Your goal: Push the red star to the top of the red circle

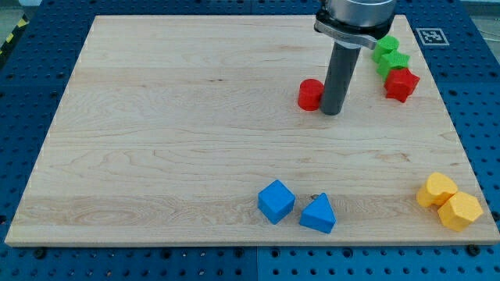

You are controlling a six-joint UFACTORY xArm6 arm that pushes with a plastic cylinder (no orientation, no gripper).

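Observation:
The red circle (310, 94) lies on the wooden board (156, 140) in the upper middle-right. My tip (331, 112) stands right beside it, on its right side, touching or nearly touching it. The red star (401, 83) lies further to the view's right, near the board's right edge, apart from the tip. The rod's upper part and the arm's flange hide a bit of the board's top edge.
A green circle (387, 46) and a green star (393, 62) sit just above the red star. A blue cube (276, 201) and a blue triangle (318, 214) lie near the bottom edge. Two yellow blocks (448, 200) sit at the bottom right corner.

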